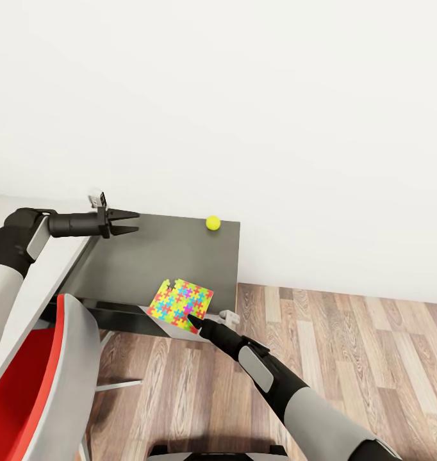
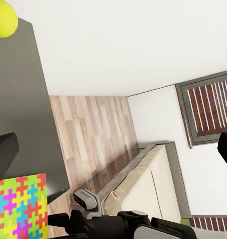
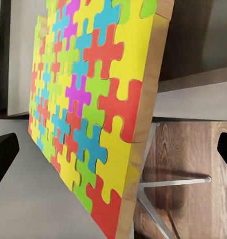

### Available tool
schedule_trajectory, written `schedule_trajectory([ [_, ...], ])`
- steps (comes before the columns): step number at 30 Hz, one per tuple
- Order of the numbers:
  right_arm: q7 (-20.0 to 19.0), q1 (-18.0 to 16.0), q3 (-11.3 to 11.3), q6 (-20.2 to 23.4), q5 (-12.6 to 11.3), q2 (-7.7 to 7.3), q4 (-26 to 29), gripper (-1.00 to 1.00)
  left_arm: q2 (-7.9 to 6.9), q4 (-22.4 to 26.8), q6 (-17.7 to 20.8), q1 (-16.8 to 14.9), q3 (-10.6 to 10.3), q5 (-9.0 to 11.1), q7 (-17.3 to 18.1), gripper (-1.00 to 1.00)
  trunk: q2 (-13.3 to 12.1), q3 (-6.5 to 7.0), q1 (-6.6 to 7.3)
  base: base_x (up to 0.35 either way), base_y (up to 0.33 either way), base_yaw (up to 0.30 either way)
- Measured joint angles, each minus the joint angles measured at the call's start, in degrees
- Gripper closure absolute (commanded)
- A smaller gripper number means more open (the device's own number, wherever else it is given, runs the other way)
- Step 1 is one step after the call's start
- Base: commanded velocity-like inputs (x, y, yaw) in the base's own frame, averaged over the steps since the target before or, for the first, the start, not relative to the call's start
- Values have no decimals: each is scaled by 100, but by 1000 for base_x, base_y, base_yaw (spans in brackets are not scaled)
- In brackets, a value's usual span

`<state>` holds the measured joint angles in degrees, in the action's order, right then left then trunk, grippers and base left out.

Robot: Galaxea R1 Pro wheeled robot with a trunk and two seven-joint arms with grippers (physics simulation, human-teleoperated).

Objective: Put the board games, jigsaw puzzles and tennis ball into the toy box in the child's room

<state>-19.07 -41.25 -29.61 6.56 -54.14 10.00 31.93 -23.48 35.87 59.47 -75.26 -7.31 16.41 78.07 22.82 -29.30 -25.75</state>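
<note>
A jigsaw puzzle (image 1: 180,303), a square of multicolour interlocking pieces, sits at the front edge of the table's dark grey section (image 1: 161,256) and looks tilted. My right gripper (image 1: 194,321) is at its near corner. In the right wrist view the jaws stand wide open, with the puzzle (image 3: 88,114) close ahead between the two dark fingers (image 3: 3,154). The yellow tennis ball (image 1: 213,222) rests at the far right of the dark section, near the wall. My left gripper (image 1: 130,223) hovers open and empty over the dark section's far left. From the left wrist, the ball (image 2: 3,20) and the puzzle (image 2: 18,206) both show.
A red chair with a grey shell (image 1: 32,390) stands close at my left front. The pale grey desk top (image 1: 45,269) runs along the left. Wood-plank floor (image 1: 346,346) lies to the right of the table. The left wrist view shows the bed (image 2: 143,184) and a window (image 2: 208,107).
</note>
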Motion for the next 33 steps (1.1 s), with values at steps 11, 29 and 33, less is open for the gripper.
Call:
schedule_trajectory([
  [11, -2, 0, -4, 0, 1, 0, 0, -100, 0, 0, 0, -1, -1, 1, 1, -100, 0, 0, 0, 0, 31, 0],
  [29, -6, 0, -6, 0, 3, 0, 0, 100, 0, 0, 0, -1, -1, 0, 2, -100, 0, 0, 0, 0, 1, 0],
  [33, -8, 0, -8, 1, 12, 0, 2, 100, 0, 0, 0, -1, 0, -1, 1, -100, 0, 0, 0, 0, 0, 0],
])
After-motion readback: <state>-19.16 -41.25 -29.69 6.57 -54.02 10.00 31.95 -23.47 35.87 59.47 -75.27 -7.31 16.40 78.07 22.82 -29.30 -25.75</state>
